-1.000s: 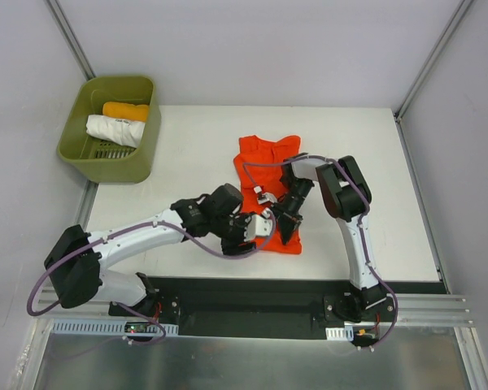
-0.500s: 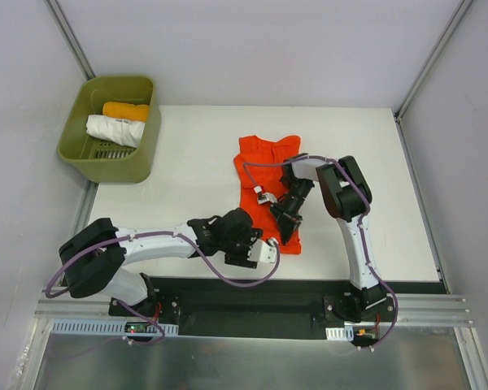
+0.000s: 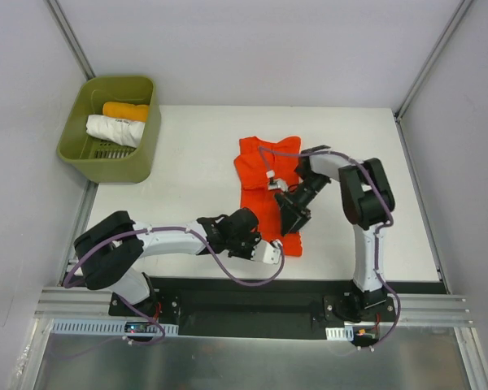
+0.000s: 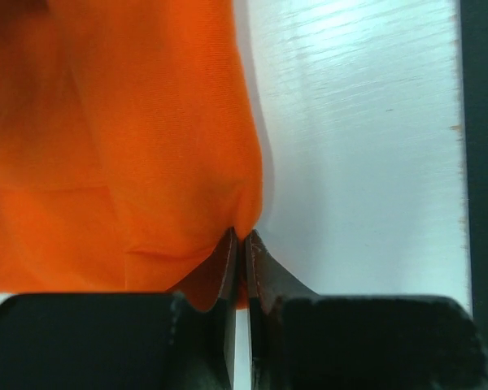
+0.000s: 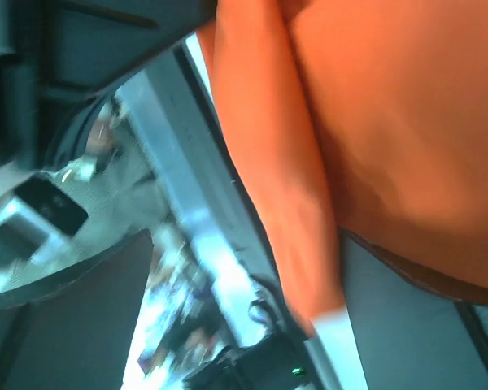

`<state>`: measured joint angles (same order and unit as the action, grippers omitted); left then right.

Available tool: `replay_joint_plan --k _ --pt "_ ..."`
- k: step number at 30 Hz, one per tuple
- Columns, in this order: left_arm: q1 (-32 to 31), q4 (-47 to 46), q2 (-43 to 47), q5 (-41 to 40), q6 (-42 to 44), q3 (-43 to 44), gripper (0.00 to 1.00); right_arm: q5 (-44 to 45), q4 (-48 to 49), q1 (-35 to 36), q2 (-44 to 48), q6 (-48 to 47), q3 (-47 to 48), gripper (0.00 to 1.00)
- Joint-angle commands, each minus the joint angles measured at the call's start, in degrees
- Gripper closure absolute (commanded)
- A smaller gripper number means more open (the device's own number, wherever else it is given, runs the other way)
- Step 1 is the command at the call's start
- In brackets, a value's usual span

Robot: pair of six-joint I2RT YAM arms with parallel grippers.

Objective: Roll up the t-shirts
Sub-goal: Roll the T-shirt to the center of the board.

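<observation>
A bright red-orange t-shirt [image 3: 260,175] lies flat in the middle of the white table [image 3: 187,179]. My left gripper [image 3: 270,252] sits at the shirt's near edge. In the left wrist view its jaws [image 4: 244,237] are shut, pinching a small pucker of the orange cloth [image 4: 146,146]. My right gripper [image 3: 289,218] hovers low over the shirt's near right part. The blurred right wrist view shows its fingers [image 5: 65,325] wide apart, open, with orange cloth [image 5: 390,122] just beyond them. A rolled white t-shirt [image 3: 114,130] and a rolled yellow-orange t-shirt [image 3: 126,110] lie in the basket.
The green basket [image 3: 142,158] stands off the table's back left corner. A black strip and metal rail [image 3: 252,296] run along the near table edge, close behind the left gripper. Purple cables loop over both arms.
My left gripper has come down at the near edge and shut on the shirt's edge. My right gripper has let go and opened, its elbow swinging right.
</observation>
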<state>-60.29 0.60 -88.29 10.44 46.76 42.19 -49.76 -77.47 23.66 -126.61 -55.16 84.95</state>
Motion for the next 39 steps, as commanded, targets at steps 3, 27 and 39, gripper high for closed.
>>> replay_joint_plan --k 3,27,39 --pt "5.35 15.91 -1.53 18.62 -8.17 8.94 1.00 -2.03 13.72 -18.98 29.70 2.06 -1.36 0.04" --pt "19.42 16.10 -11.90 50.65 -28.22 15.90 1.00 28.04 52.06 14.03 86.48 -7.87 -57.26 0.04" --pt "22.41 14.34 -16.12 53.11 -32.00 17.04 1.00 29.36 65.87 19.67 70.45 -6.46 -58.32 0.06"
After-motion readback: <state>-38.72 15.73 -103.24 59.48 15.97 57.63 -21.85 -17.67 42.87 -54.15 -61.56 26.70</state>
